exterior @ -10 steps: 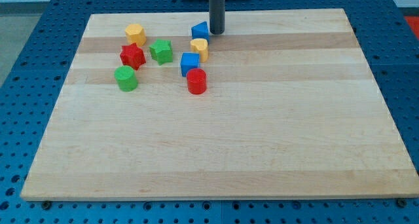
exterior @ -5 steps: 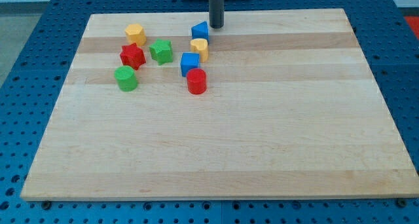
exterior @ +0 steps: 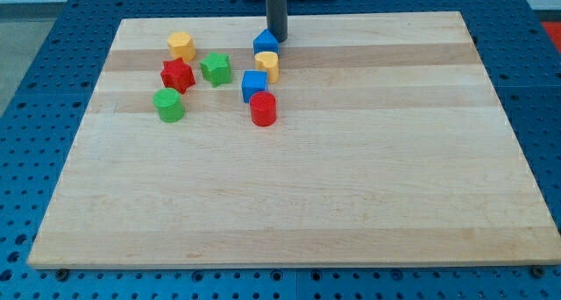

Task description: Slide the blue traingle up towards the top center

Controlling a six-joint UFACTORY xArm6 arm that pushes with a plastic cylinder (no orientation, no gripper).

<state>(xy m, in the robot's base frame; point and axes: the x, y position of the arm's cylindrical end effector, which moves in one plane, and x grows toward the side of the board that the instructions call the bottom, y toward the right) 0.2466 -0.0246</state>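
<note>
The blue triangle [exterior: 265, 43] sits near the top centre of the wooden board [exterior: 351, 160], just above a yellow block [exterior: 268, 66]. My tip [exterior: 277, 39] is at the triangle's upper right edge, touching or almost touching it. The dark rod rises out of the view's top.
Below the yellow block are a blue cube [exterior: 254, 85] and a red cylinder [exterior: 263, 109]. To the left lie a green star-like block [exterior: 216, 68], a red star-like block [exterior: 177, 75], a yellow hexagon [exterior: 181, 46] and a green cylinder [exterior: 168, 105].
My tip has moved to the left, from the triangle's right side to its upper right edge. The blue triangle has shifted slightly left.
</note>
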